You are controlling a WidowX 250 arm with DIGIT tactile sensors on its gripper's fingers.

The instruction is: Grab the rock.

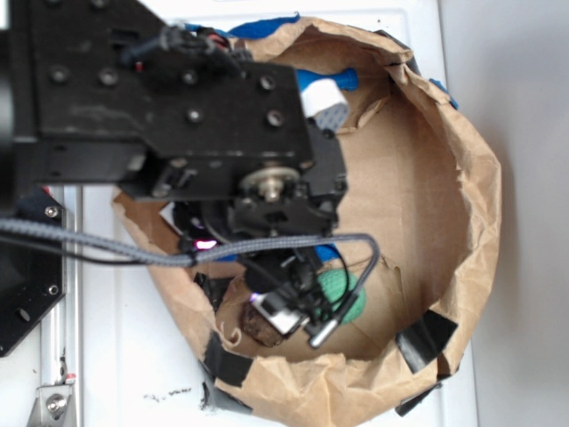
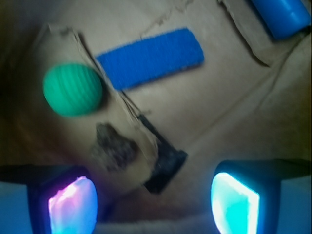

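- Gripper (image 2: 153, 202) well above the floor of the paper bag (image 1: 476, 205), jaws spread wide and holding nothing — glowing pads (image 2: 73, 204) visible at both lower corners of the wrist view.
- Rock (image 2: 113, 146) lying on the bag floor, just above the left pad and off to the left of the gap between the jaws rather than centred in it.
- Green ball (image 2: 72, 88) near the rock, up and to the left, apart from it by a narrow strip of paper.
- Blue strip (image 2: 151, 57) flat on the floor beyond the ball; blue cylinder (image 2: 282, 14) in the far corner, well apart.
- Paper fold and a patch of black tape (image 2: 165, 165) right beside the rock, touching or nearly so on its right edge.
- Likely trouble: closing from here could catch only the rock's edge or miss it, since the rock sits off-centre toward the left pad.
- Also possible: dropping straight down could land the left finger on top of the rock and shove it away.
- Further risk — pinching the raised paper fold along with the rock, giving a weak hold on a jagged, lumpy shape.
- Small chance of nudging the ball if shifted too far left.
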